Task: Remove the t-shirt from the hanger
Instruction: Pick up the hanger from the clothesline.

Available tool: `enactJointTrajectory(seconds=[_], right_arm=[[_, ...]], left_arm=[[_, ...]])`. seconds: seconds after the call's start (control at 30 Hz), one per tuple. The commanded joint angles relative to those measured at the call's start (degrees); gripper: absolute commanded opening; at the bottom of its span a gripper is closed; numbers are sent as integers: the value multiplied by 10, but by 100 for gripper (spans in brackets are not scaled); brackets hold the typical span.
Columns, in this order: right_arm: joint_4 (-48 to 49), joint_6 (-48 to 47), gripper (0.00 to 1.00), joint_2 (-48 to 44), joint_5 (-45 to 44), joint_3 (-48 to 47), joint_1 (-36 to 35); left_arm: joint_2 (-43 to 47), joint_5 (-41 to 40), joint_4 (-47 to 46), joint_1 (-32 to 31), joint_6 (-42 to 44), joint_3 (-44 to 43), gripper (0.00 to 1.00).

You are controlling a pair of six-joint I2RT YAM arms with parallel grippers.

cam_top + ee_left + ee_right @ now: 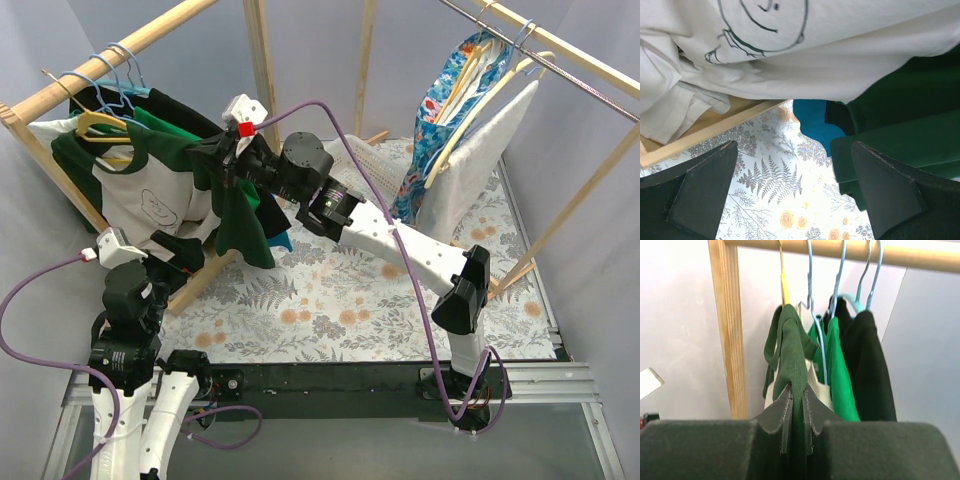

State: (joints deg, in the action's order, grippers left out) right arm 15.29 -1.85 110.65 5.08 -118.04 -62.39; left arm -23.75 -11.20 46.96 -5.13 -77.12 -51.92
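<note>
The t-shirt (pixel 150 200), white with a line drawing and dark green sleeves and collar, hangs on a yellow hanger (pixel 100 125) at the left rack. My right gripper (pixel 215 150) is shut on a stretched fold of its dark green fabric (pixel 792 350), pulled away from the hanger (pixel 784 290). My left gripper (pixel 170 255) is open low beside the rack, under the shirt. In the left wrist view the white body (pixel 815 60) and a green sleeve (pixel 900 145) hang above the open left gripper (pixel 795 195), with nothing between the fingers.
Blue hangers (pixel 120 60) carry a bright green top (pixel 840 370) and a black one (pixel 870 370) beside the shirt. The rack's wooden post (pixel 730 330) and base bar (pixel 715 127) are close. A teal cloth (pixel 815 120) hangs low. More garments (pixel 470 150) hang at the right.
</note>
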Motion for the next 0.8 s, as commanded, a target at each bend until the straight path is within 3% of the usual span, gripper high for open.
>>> enactJointTrajectory(seconds=[0.0, 0.13, 0.33, 0.57, 0.77], right_arm=[[145, 27, 1, -24, -24, -36, -2], [186, 27, 1, -59, -24, 24, -2], [188, 25, 1, -81, -21, 41, -2], [231, 20, 1, -203, -11, 229, -2], [222, -15, 1, -296, -27, 333, -2]], left_arm=[[7, -2, 9, -2, 9, -4, 98], [6, -2, 8, -2, 10, -3, 98], [8, 1, 8, -2, 10, -3, 98], [7, 2, 4, -2, 17, -3, 98], [9, 13, -2, -2, 25, -5, 98]])
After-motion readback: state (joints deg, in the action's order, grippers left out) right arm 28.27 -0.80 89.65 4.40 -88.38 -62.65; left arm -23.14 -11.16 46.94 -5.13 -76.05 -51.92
